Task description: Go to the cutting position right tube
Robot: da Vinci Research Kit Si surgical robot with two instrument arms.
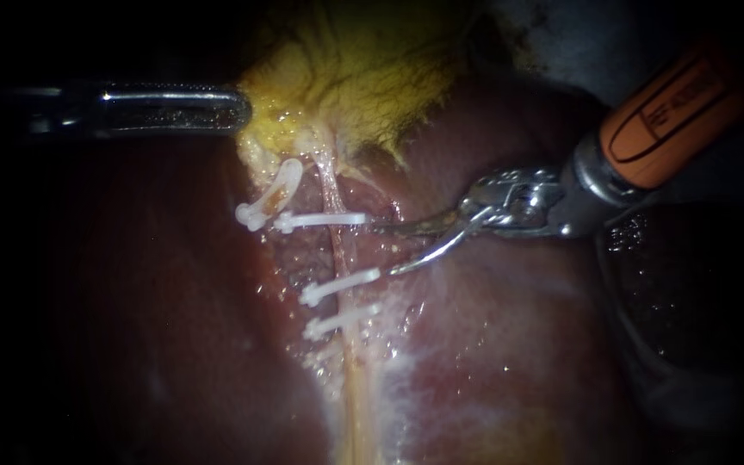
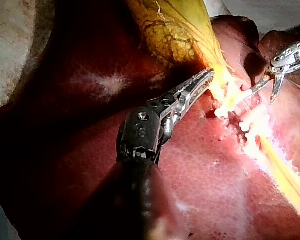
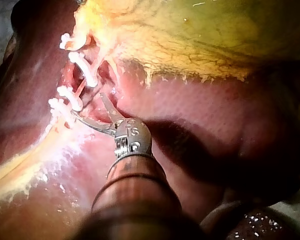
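Observation:
A pale tube (image 1: 338, 250) runs down from the yellow gallbladder (image 1: 363, 69) over the liver (image 1: 518, 344). It carries one white clip (image 1: 320, 220) higher up and two clips (image 1: 337, 286) lower down. A curved clip (image 1: 269, 198) lies further left. My right instrument (image 1: 385, 248), with an orange sleeve, has thin curved blades open just right of the tube, level with the gap between the upper and lower clips. The right wrist view shows these blades (image 3: 87, 105) spread beside the clips (image 3: 70, 97). My left instrument (image 2: 206, 77) is shut on the gallbladder's lower edge, its tips sunk in yellow tissue.
Whitish fatty tissue (image 1: 389, 379) lines the tube below the clips. A dark glistening mass (image 1: 673, 293) lies under the right instrument's shaft. In the left wrist view my right instrument (image 2: 267, 90) shows beyond the left jaws, past the clipped tissue.

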